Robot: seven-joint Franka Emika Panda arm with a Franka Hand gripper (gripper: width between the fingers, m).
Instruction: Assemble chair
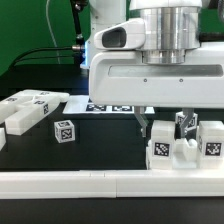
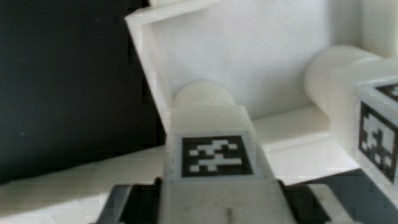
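Two views, one arm. Exterior view: the gripper (image 1: 186, 128) hangs straight down over a cluster of white chair parts (image 1: 185, 150) at the exterior view's right, just behind the long white border rail (image 1: 90, 183). Its fingers reach down into the cluster on either side of the left tagged block. More loose pieces lie on the black table (image 1: 105, 138) at the exterior view's left, well apart from the cluster: a flat panel (image 1: 32, 100), a block (image 1: 18, 122) and a small tagged cube (image 1: 63, 130). The marker board (image 1: 112, 105) lies farther back. Wrist view: a round-topped tagged piece (image 2: 217, 140) stands between the dark fingers (image 2: 134, 203), which sit partly closed on both its sides — not yet gripped, as far as shows. A white panel (image 2: 214, 50) lies flat beneath it, and another tagged part (image 2: 377, 120) is just beside it.
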